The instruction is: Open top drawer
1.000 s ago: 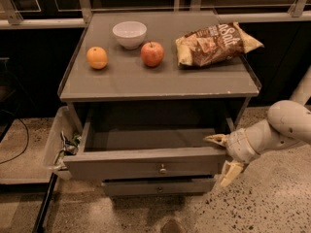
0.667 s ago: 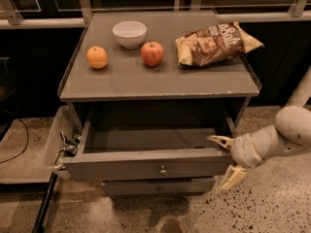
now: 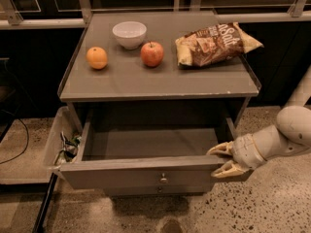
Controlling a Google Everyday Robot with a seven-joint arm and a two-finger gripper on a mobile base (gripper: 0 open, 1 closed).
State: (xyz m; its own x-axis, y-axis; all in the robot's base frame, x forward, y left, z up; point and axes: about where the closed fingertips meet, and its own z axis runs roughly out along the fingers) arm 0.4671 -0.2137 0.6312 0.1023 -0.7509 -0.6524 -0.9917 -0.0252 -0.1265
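Meanwhile, the top drawer (image 3: pixel 136 174) stands pulled well out from under the surface (image 3: pixel 160 81), much as it did a second ago; its front has perhaps come a shade further toward the camera. The gripper (image 3: pixel 222 159) has sunk a little and its fingers (image 3: pixel 219 149) sit closer together than before, though they are still apart, one above the other. The pale arm (image 3: pixel 286 135) reaches in from 3 o'clock.

The gripper hangs at the right end of the drawer front, the upper finger level with the front's top edge and the lower one against its face; I cannot tell whether either one touches. From the gripper, the drawer stretches away toward 9 o'clock, and its small round knob (image 3: pixel 163 178) lies at about 9 o'clock, well apart from the fingers.

On the surface, at 12 o'clock from the drawer, the bowl (image 3: pixel 129 34), orange (image 3: pixel 97 58), apple (image 3: pixel 152 54) and chip bag (image 3: pixel 216 43) rest unmoved.
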